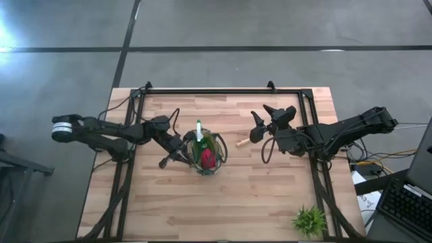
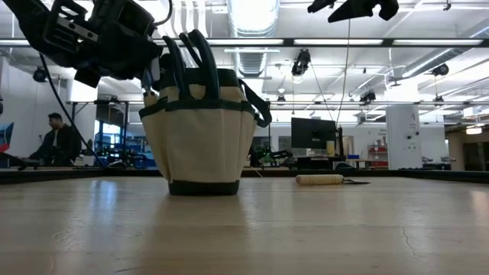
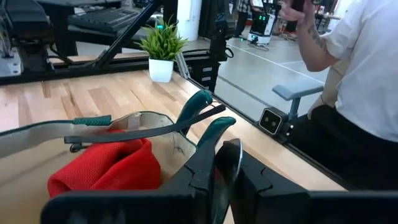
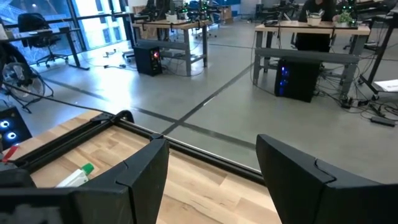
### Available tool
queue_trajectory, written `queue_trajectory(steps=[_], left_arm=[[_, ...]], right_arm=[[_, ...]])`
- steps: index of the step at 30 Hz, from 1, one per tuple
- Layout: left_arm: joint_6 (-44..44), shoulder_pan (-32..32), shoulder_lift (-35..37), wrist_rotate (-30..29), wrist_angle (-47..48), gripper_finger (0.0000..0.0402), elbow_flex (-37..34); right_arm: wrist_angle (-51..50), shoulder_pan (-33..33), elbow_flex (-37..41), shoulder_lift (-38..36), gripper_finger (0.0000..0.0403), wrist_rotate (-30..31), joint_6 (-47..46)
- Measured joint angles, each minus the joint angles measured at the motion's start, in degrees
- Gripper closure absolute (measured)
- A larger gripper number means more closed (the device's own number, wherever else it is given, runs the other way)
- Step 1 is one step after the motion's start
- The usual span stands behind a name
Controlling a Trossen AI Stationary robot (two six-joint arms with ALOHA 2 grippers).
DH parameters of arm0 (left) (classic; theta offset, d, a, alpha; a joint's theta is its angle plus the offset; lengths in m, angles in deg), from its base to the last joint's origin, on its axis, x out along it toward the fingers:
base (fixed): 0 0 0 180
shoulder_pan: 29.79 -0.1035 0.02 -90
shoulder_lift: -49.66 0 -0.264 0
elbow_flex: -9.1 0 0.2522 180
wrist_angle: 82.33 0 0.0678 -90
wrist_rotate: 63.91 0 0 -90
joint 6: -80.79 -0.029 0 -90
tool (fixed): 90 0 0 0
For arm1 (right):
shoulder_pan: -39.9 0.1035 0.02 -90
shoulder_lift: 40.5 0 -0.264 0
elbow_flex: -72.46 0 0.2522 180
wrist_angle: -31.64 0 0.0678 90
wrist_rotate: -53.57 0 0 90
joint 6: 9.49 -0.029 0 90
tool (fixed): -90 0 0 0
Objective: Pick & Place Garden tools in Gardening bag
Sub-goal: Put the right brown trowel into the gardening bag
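The left gripper (image 1: 177, 150) sits at the bag's (image 1: 208, 156) left rim, its fingers pressed together on a thin flat piece of metal that the left wrist view shows edge-on between them; what that piece belongs to I cannot tell. The bag stands upright near the table's middle and already holds a red piece (image 1: 207, 158), the green-and-white trowel (image 1: 199, 132) standing out of it, and teal-handled shears (image 3: 205, 115) at its rim. Just right of the bag, the wooden-handled trowel (image 1: 241, 143) lies flat on the table (image 1: 270, 202), handle end toward the bag, its long axis running left-right and tilted slightly. The right gripper (image 1: 260, 125) hovers raised above the table with fingers spread and nothing between them, a little right of and beyond that trowel. So the right arm looks much the nearer, and the trowel lies toward the bag from it.
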Motion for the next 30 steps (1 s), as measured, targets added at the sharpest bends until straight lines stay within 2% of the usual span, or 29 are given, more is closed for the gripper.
queue_trajectory(steps=[7, 22, 30], left_arm=[[0.7, 0.0, 0.1, -2.9, 0.1, 0.0336, 0.0], [4.8, 0.0, 1.1, -3.2, 0.6, 0.019, 0.7], [4.4, -0.1, 2.4, -2.7, 0.8, 0.0168, 1.6]], right_arm=[[0.0, 0.0, 0.0, 0.0, 0.017, -0.1, 0.0], [0.0, 0.0, 0.0, 0.0, 0.017, -0.2, 0.0], [0.0, 0.0, 0.0, 0.0, 0.017, -0.2, 0.0]])
